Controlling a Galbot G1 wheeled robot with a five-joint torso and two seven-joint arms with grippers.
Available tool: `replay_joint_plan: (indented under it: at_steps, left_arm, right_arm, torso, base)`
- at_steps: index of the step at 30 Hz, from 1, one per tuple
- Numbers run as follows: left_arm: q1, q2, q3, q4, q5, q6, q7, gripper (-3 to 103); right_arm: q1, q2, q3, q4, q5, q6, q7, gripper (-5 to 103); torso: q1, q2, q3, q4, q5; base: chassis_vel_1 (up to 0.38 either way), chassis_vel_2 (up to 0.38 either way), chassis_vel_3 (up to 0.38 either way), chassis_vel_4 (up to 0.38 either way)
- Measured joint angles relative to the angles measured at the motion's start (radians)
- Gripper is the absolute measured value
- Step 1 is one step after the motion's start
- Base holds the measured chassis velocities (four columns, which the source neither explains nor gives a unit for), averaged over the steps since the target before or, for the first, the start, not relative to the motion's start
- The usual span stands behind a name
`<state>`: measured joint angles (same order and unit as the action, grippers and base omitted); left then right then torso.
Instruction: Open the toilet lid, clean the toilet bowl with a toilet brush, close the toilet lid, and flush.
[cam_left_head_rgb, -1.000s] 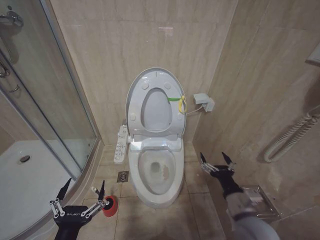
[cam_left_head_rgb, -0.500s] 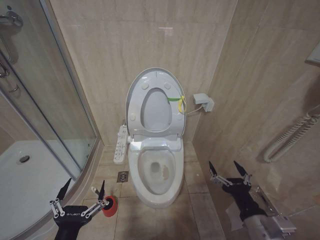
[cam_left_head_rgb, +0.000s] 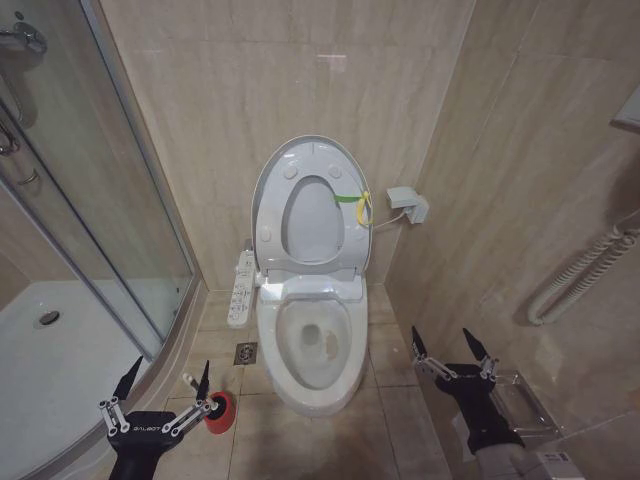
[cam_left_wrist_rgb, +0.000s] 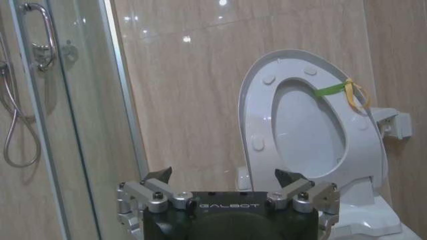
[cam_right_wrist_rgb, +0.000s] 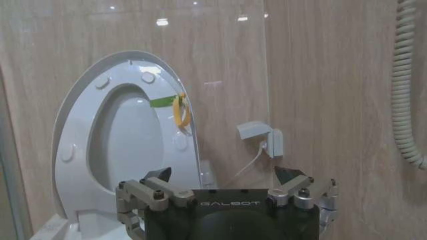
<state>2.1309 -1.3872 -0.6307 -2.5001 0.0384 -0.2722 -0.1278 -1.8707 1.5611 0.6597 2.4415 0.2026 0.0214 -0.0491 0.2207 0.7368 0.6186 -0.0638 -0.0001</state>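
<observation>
Head view, left to right. White shower tray (cam_left_head_rgb: 40, 350) behind curved glass shower door (cam_left_head_rgb: 120, 200) at far left. Left gripper (cam_left_head_rgb: 167, 378) low at lower left, dark pointed fingers (cam_left_head_rgb: 129, 377) spread apart and empty, hovering over floor tiles beside the shower kerb. Small round red cup holder (cam_left_head_rgb: 219, 411) on the floor just right of that gripper, partly masked by one finger; thin white stick handle of the toilet brush (cam_left_head_rgb: 192, 382) protruding from the cup toward the left, bristle head hidden. Square metal floor drain (cam_left_head_rgb: 245, 353) between cup and toilet. Narrow white button panel (cam_left_head_rgb: 241, 288) on the left flank of the toilet. White elongated ceramic toilet bowl (cam_left_head_rgb: 340, 385) at centre, interior exposed. Large glossy white oval plastic toilet lid (cam_left_head_rgb: 268, 190) raised upright against the beige tiled wall, ring-shaped white seat (cam_left_head_rgb: 342, 235) raised flat against it, yellow-green strap (cam_left_head_rgb: 352, 200) at the right edge. Small white wall box (cam_left_head_rgb: 408, 204) with cable to the right of the lid. Right gripper (cam_left_head_rgb: 448, 346) at lower right, well apart from the bowl, fingers (cam_left_head_rgb: 419, 345) spread apart and empty. White coiled hose (cam_left_head_rgb: 580, 270) on the right wall.

Left wrist view: left gripper (cam_left_wrist_rgb: 223, 175) open, raised toilet lid (cam_left_wrist_rgb: 250, 100) beyond.

Right wrist view: right gripper (cam_right_wrist_rgb: 223, 175) open, raised toilet lid (cam_right_wrist_rgb: 73, 110) and white wall box (cam_right_wrist_rgb: 263, 137) beyond.
</observation>
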Motion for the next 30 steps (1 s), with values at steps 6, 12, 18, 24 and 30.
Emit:
replay_joint_plan:
  at_steps: [6, 12, 18, 24, 30]
  left_arm:
    - [0.0, 0.0, 0.0, 0.0, 0.0, 0.0, 0.0, 100]
    - [0.0, 0.0, 0.0, 0.0, 0.0, 0.0, 0.0, 100]
    - [0.0, 0.0, 0.0, 0.0, 0.0, 0.0, 0.0, 100]
    - [0.0, 0.0, 0.0, 0.0, 0.0, 0.0, 0.0, 100]
    - [0.0, 0.0, 0.0, 0.0, 0.0, 0.0, 0.0, 100]
  right_arm:
    - [-0.008, 0.009, -0.006, 0.008, 0.009, 0.019, 0.001, 100]
    - [-0.007, 0.022, -0.036, -0.004, -0.012, 0.041, -0.006, 100]
    - [-0.009, 0.022, -0.04, -0.011, -0.029, 0.041, -0.004, 100]
    - [-0.009, 0.023, -0.04, -0.012, -0.031, 0.041, -0.003, 100]
    - [-0.009, 0.022, -0.04, -0.013, -0.031, 0.041, -0.002, 100]
  torso:
    - [0.0, 0.0, 0.0, -0.0001, 0.0]
    - [0.0, 0.0, 0.0, 0.0, 0.0]
    - [0.0, 0.0, 0.0, -0.0001, 0.0001]
    - [0.0, 0.0, 0.0, -0.0001, 0.0001]
    - [0.0, 0.0, 0.0, -0.0001, 0.0001]
  base:
    - [0.0, 0.0, 0.0, 0.0]
    - [0.0, 0.0, 0.0, 0.0]
    - [0.0, 0.0, 0.0, 0.0]
    - [0.0, 0.0, 0.0, 0.0]
    - [0.0, 0.0, 0.0, 0.0]
